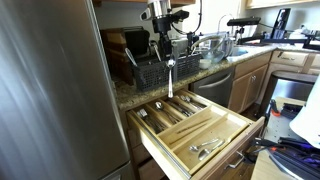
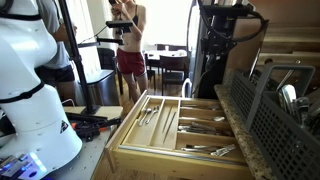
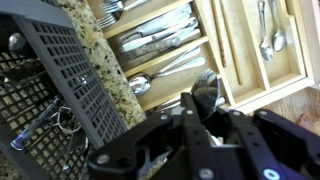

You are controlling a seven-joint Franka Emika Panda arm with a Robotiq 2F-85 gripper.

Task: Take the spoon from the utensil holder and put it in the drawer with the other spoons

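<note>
My gripper (image 1: pixel 168 58) hangs above the counter edge, shut on the spoon (image 1: pixel 170 78), a slim silvery piece that points down toward the open drawer (image 1: pixel 236 128). In the wrist view the spoon's bowl (image 3: pixel 205 90) sticks out between the gripper (image 3: pixel 208 105) fingers, above the drawer's dividers (image 3: pixel 216 45). The utensil holder (image 1: pixel 150 72), a black grid basket, stands on the counter just behind the gripper; it fills the left of the wrist view (image 3: pixel 70 85) and holds silvery utensils. The other spoons (image 3: pixel 142 84) lie in a drawer compartment beside the counter edge and in one at the drawer's front.
A steel fridge (image 1: pixel 50 90) stands close beside the drawer. The granite counter edge (image 3: pixel 105 60) runs between basket and drawer. Glass bowls (image 1: pixel 212 45) sit farther along the counter. More cutlery (image 3: pixel 270 35) lies in other compartments. A person (image 2: pixel 128 45) stands in the background.
</note>
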